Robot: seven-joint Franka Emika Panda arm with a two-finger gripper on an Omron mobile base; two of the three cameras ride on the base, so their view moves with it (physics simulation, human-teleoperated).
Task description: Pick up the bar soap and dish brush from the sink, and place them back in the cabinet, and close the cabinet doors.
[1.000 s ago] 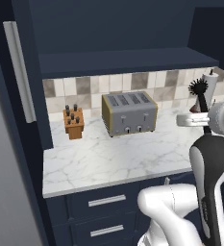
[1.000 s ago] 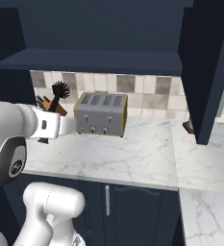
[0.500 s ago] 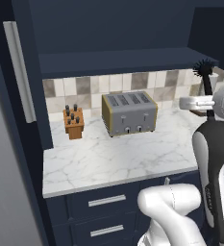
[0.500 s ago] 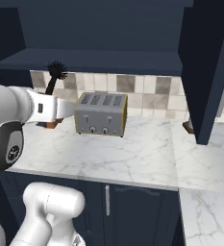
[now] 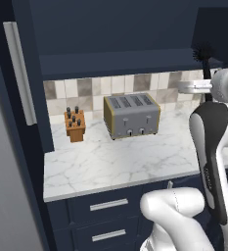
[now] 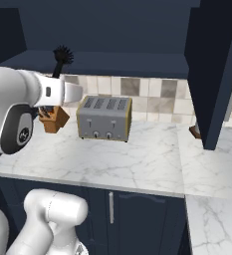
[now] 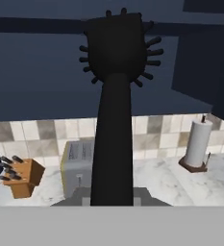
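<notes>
My gripper is shut on the thin handle of the black dish brush. The brush stands upright, its bristly head level with the navy shelf of the open cabinet. One of the cabinet doors hangs open at the left, with a long silver handle. The other door stands open at the right. The bar soap and the sink are out of view.
Under the cabinet, a silver toaster and a wooden knife block stand on the marble counter. A paper towel roll stands further right. Navy drawers lie below the counter.
The arm has lifted the dish brush from the height of the tiled backsplash to the level of the cabinet shelf. The grip is unchanged.
</notes>
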